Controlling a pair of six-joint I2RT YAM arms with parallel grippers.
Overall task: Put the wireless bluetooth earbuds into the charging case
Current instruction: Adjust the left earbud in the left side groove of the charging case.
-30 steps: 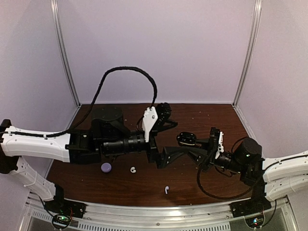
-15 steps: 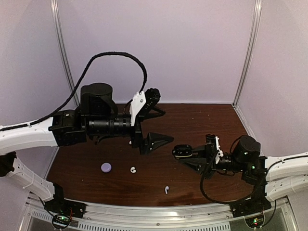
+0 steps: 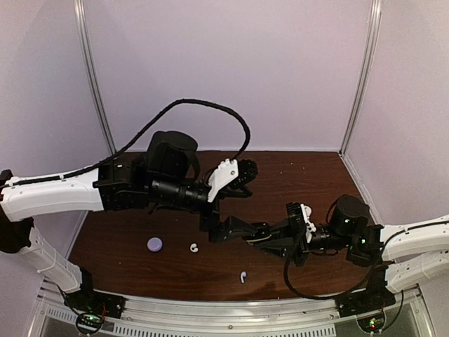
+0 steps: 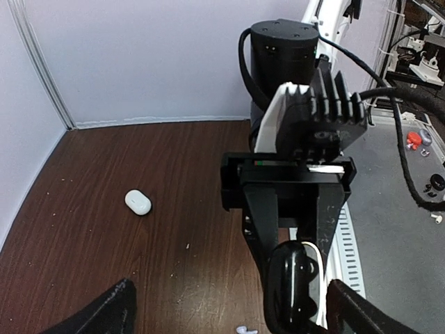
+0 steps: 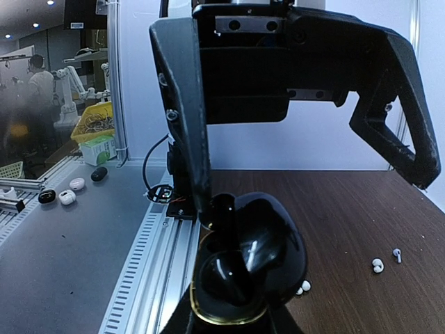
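Lying loose on the dark brown wooden tabletop (image 3: 309, 175), the wireless earbuds are seen best in the top view. A small white curled earbud (image 3: 194, 247) is there, a small white earbud with a short stem (image 3: 243, 276) lies nearer to the front edge, and a pale lavender rounded case (image 3: 154, 243) lies further to the left. None of them is touched by a claw.

They are judged to be very light, hard and smooth, so they can easily slip or roll away when they are pinched. A gentle hold across the rounded body is advised. The stemmed one is probably better taken by its head, so that the stem stays free to go into the case.

The left claw (image 5: 313, 191) is spread wide and nothing is held in it. The curled earbud lies on the tabletop just beside it, on its near-left side, and the stemmed one lies near, toward the front edge.

The right claw (image 4: 295, 254) is closed tightly on a glossy black rounded charging case (image 4: 292, 292), which is held in the air at the mouth of the left claw. Whether its lid is open cannot be told with certainty. A small white pebble-shaped case (image 4: 138, 202) is also seen, well apart, toward the far side of the tabletop.
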